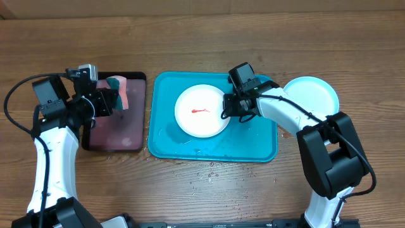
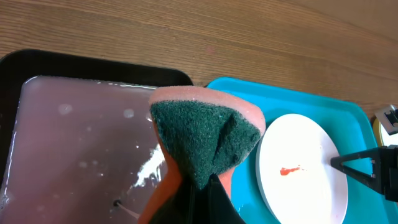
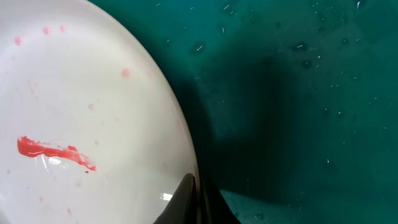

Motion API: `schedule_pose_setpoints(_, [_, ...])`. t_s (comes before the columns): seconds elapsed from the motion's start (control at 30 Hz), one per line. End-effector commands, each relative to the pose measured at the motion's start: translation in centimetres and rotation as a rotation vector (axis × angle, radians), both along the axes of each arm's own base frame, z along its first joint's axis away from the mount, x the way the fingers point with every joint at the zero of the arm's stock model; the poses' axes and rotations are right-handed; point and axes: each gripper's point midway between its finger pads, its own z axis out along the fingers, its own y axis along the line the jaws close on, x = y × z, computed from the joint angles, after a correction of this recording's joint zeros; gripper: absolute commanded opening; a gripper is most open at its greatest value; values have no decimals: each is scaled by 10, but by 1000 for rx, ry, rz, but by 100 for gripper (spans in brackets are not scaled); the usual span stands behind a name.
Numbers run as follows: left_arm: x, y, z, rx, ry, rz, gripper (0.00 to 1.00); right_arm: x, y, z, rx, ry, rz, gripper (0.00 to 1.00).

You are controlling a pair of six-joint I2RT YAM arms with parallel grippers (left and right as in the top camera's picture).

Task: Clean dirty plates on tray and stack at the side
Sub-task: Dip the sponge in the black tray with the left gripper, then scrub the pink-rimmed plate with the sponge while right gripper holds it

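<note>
Table: matt, grained wood. Tray: glossy turquoise plastic, beaded with water. White plate: smooth, shiny plastic, smeared red. Sponge: coarse green fibrous scouring face over soft pink foam. Black-rimmed tray: filmed with cloudy pinkish liquid.

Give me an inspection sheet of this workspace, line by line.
Surface: wooden table; droplets in front of the tray.
Job's things: white plate with a red smear lies in the tray; another white plate on the table by the tray's far right corner, no smear seen; no other plate seen.
Clutter: black tray holding pinkish liquid, left of the tray.
Grippers: left gripper shut on a sponge above the black tray; right gripper pinches the smeared plate's right rim.
Cables: black cables loop along both arms.
Surroundings: nothing seen.
</note>
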Motion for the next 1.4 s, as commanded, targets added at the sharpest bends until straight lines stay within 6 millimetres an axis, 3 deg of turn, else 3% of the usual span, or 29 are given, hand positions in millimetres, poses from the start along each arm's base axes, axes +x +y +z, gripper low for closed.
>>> schedule_pose_setpoints(0.0, [-2,-4,7,3,-33,-35,4,6,-1,1,-15,-18,3,4])
schedule_pose_setpoints(0.2, [-2,-9,3,-10,-7,-24,4,0,1,0,-27,-10,62,4])
schedule_pose_setpoints(0.33, [-3,-23,-12,47,65,-24,4,-10,7,-2,-56,-5,152,4])
schedule_pose_setpoints(0.73, [-12,-168,-69,21,230,-302,4,-17,14,-3,-77,-7,181,4])
schedule_pose_setpoints(0.93, [-13,-227,-79,-76,266,-302,4,-17,14,-3,-78,-6,181,4])
schedule_pose_setpoints(1.17, [-15,-247,-102,-179,424,-62,4,-17,14,-3,-78,-6,181,4])
schedule_pose_setpoints(1.37, [-12,-238,-130,-20,405,54,4,-17,14,-3,-79,-5,181,4])
